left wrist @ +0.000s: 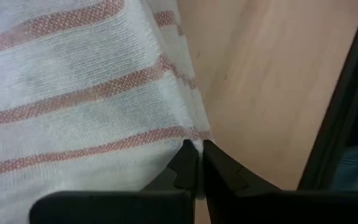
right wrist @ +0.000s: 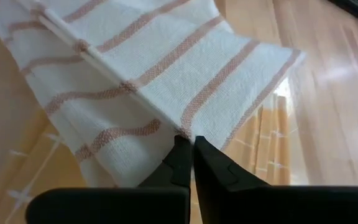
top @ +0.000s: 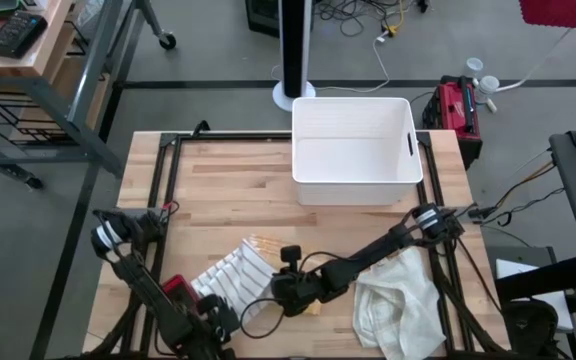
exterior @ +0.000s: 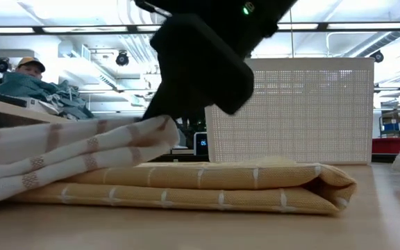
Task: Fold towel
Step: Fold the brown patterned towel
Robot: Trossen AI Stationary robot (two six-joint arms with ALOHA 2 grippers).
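Observation:
A white towel with reddish stripes (top: 230, 276) lies near the table's front edge, partly over a folded yellow-orange towel (exterior: 207, 187) that rests flat on the wood. In the low view the white towel (exterior: 68, 153) drapes over the yellow one's left end. My left gripper (top: 215, 318) is shut at the white towel's near side. My right gripper (top: 280, 293) is shut at its right side. In the low view a dark arm (exterior: 200, 62) stands above the towels and hides the fingertips. My left gripper pinches the white towel's hemmed edge (left wrist: 191, 134) between its two fingers, only a narrow strip of it, coming steeply from above. The cloth spreads away from the fingers, slightly gathered at the pinch; how many layers, I cannot tell. My right gripper pinches the white towel at a side edge (right wrist: 188, 132) between its two fingers, slanting down from the table's right. Two layers show beside the fingers, the upper one (right wrist: 185, 56) lying over the lower (right wrist: 110, 137). The towel rests on the yellow-orange towel and the table.
A white bin (top: 353, 150) stands at the table's far middle. A crumpled cream cloth (top: 400, 305) lies at the near right, close under the right arm. Bare wood lies at the far left. A black frame rail (left wrist: 340, 112) runs along the table edge beside the left gripper.

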